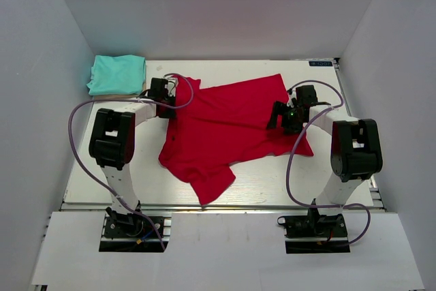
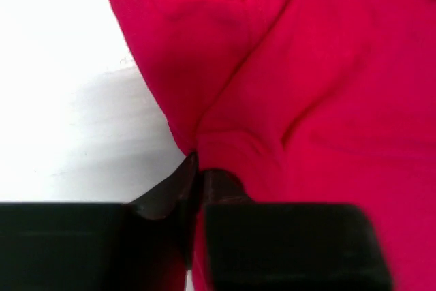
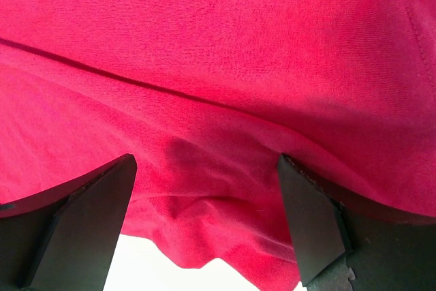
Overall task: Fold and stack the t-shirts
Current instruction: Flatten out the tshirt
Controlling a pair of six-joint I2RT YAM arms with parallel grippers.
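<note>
The red t-shirt (image 1: 225,127) lies spread and rumpled across the middle of the table. The teal t-shirt (image 1: 117,74) sits neatly folded in the far left corner. My left gripper (image 1: 167,105) is at the red shirt's left edge. In the left wrist view its fingers (image 2: 196,168) are pressed nearly together on a fold of the red t-shirt (image 2: 286,86). My right gripper (image 1: 276,116) hovers over the shirt's right side. In the right wrist view it (image 3: 204,192) stands wide open, with the red t-shirt's (image 3: 218,66) hem bunched between the fingers but not pinched.
White walls close in the table (image 1: 136,168) on the left, back and right. A metal rail (image 1: 225,206) runs along the near edge in front of the arm bases. Purple cables loop beside both arms.
</note>
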